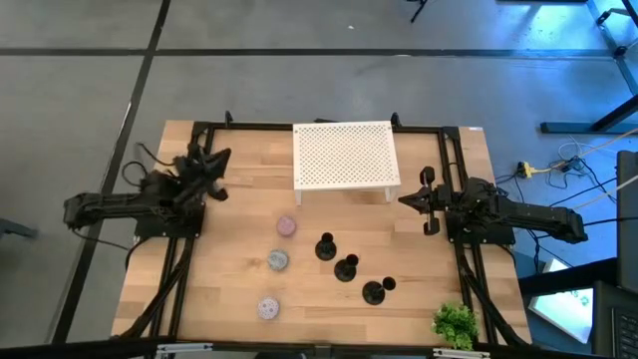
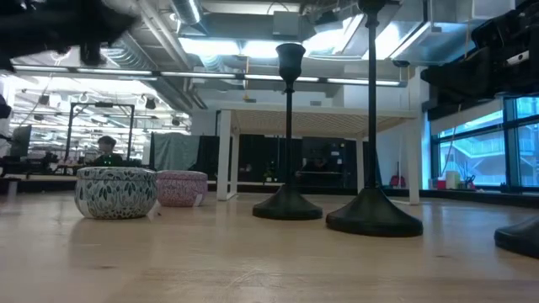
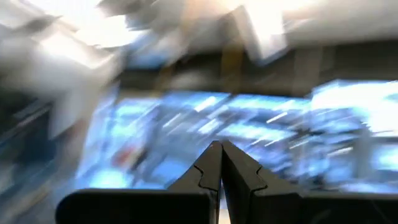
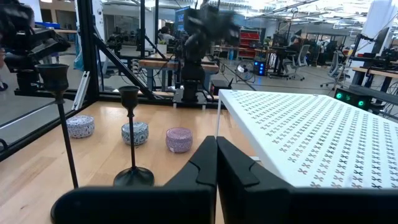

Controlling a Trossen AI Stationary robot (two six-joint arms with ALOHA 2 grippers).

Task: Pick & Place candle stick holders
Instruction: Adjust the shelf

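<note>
Three black candle stick holders (image 1: pixel 325 247) (image 1: pixel 346 267) (image 1: pixel 374 291) stand upright on their round bases in a slanting row at the table's near middle. The low view shows one of them (image 2: pixel 288 206) (image 2: pixel 373 215) whole, one with its cup cut off by the top edge, and the base of one more (image 2: pixel 518 236) at the picture's edge. My left gripper (image 1: pixel 217 162) is shut with nothing in it at the table's far left, tipped upward; its wrist view (image 3: pixel 219 158) sees only the blurred room. My right gripper (image 1: pixel 404 199) is shut with nothing in it at the right, level, facing two holders (image 4: pixel 132 140) (image 4: pixel 62 118).
A white perforated stand (image 1: pixel 344 155) sits at the far middle, close beside my right gripper. Three small round patterned tins (image 1: pixel 286 226) (image 1: pixel 277 261) (image 1: pixel 267 308) lie left of the holders. A green plant (image 1: pixel 456 324) is at the near right corner.
</note>
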